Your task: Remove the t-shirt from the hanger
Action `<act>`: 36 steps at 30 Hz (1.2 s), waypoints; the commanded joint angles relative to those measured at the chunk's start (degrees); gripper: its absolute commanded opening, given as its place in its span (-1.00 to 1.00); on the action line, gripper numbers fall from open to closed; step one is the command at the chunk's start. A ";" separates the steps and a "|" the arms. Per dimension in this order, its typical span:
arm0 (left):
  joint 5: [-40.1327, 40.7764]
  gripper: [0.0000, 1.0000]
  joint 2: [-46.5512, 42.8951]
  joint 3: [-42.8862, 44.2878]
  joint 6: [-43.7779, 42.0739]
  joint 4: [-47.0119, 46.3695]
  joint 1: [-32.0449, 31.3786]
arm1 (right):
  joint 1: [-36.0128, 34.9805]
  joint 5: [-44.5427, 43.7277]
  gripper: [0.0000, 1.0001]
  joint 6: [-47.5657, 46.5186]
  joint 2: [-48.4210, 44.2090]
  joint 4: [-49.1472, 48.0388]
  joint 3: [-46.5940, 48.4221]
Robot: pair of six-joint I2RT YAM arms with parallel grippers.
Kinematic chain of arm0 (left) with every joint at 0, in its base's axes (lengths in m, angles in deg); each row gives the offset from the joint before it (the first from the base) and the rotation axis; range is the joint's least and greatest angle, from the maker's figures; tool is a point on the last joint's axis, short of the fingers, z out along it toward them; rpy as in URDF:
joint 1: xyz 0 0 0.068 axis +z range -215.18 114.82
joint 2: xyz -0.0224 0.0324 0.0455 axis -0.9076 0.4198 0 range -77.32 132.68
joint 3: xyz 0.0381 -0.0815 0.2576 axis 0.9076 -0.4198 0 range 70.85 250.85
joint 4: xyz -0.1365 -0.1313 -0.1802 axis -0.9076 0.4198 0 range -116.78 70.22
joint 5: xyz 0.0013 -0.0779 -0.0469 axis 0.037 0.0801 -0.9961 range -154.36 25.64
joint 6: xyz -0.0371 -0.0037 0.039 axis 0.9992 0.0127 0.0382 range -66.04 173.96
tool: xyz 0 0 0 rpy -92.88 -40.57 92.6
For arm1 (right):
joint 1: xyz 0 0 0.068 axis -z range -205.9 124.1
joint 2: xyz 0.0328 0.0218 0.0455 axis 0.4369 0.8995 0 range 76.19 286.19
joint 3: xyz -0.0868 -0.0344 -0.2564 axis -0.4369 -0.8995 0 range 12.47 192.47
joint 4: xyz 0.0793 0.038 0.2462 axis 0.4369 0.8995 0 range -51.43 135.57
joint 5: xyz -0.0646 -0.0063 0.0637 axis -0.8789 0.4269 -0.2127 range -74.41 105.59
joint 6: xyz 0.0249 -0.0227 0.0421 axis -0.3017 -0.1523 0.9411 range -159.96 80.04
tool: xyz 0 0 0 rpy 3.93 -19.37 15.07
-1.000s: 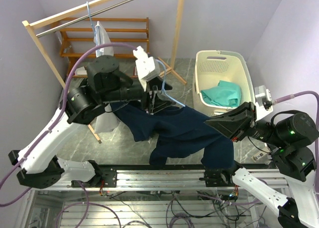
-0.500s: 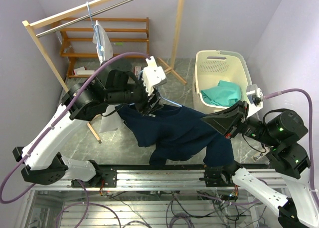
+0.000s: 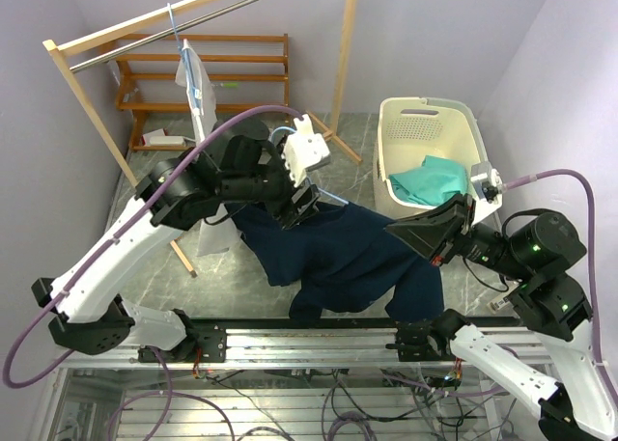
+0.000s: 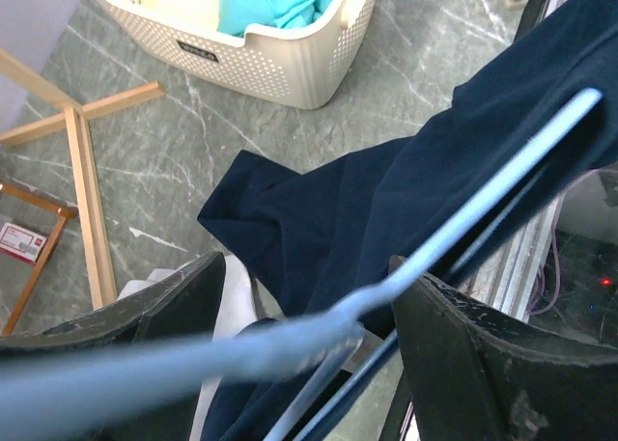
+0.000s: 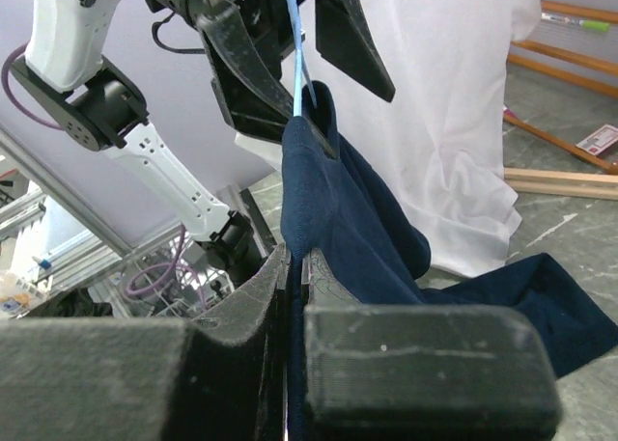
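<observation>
Navy fabric takes up most of the scene: a dark navy cotton t-shirt hangs and spreads just beside the cream perforated plastic laundry basket, on the basket's left-arm side and a little nearer the arm bases. Its lower folds lie on the grey marble-patterned surface, while one shoulder is draped over a thin light blue plastic hanger.

The left gripper is raised over the shirt's collar end, further from the basket than the shirt's bulk. Its jaws stand spread, and the hanger's arm runs through the gap between the two black fingers. From the left wrist view I cannot tell if the blurred neck of the hanger rests against a finger.

The right gripper is high, in front of the basket on the side nearest the arm bases. Its fingers are pressed together on a fold of the t-shirt, which runs from the pinch in a taut ridge to the hanger's tip.

A crumpled teal cloth lies inside the basket. White cloth hangs beyond the shirt, away from the basket. Far across from the basket, at the back left, stands a pale wooden clothes rack with a metal rail, and a white garment hangs from it.
</observation>
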 commanded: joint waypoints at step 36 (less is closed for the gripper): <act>13.97 0.47 6.54 5.39 3.58 6.38 -1.12 | 0.09 -10.61 -1.00 1.19 3.43 -10.81 -1.50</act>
